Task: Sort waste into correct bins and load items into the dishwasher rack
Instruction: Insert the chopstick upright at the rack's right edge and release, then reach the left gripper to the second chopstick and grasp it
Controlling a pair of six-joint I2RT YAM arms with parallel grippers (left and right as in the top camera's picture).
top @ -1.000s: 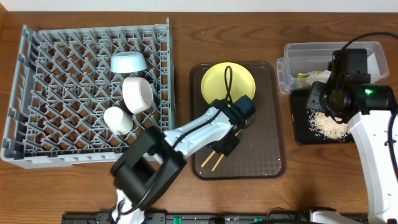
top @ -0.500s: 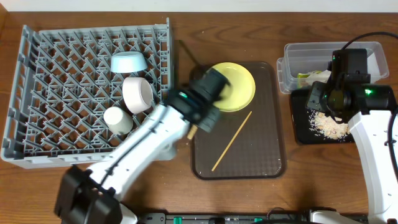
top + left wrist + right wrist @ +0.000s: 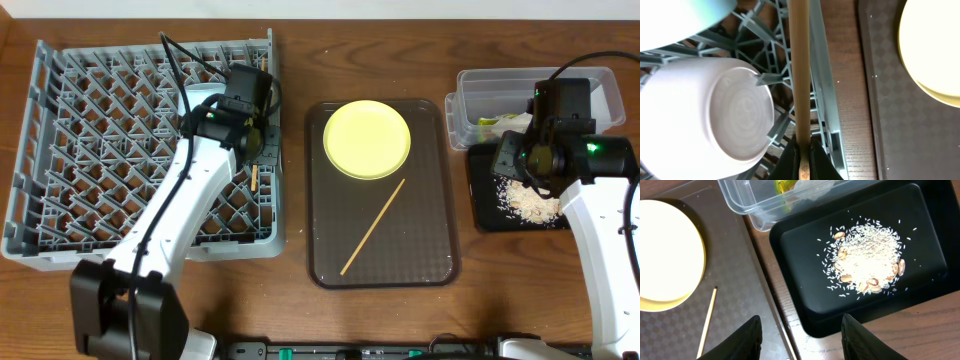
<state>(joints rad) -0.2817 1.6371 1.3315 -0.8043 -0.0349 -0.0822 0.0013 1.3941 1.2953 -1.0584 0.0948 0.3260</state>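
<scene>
Found the rack (image 3: 100,150) at the left of the table (image 3: 290,40) and the serving tray (image 3: 430,240) just right of it, with the plate (image 3: 367,139) on that tray's rear half and one chopstick (image 3: 373,227) aslant before the plate. Saw the other chopstick (image 3: 801,75) over the rack's right wall, with a bowl (image 3: 715,115) in the rack just left of it. Noted at far right the tub (image 3: 500,85), with the packet (image 3: 492,124) inside, and just before it the shallow tray (image 3: 487,213) with rice (image 3: 527,200) in it.

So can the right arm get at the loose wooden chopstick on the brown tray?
Probably yes. The thin wooden chopstick lies uncovered on the brown serving tray, apart from the round yellow plate. The right pincer hangs open and empty over the shallow black tray right beside it.
</scene>
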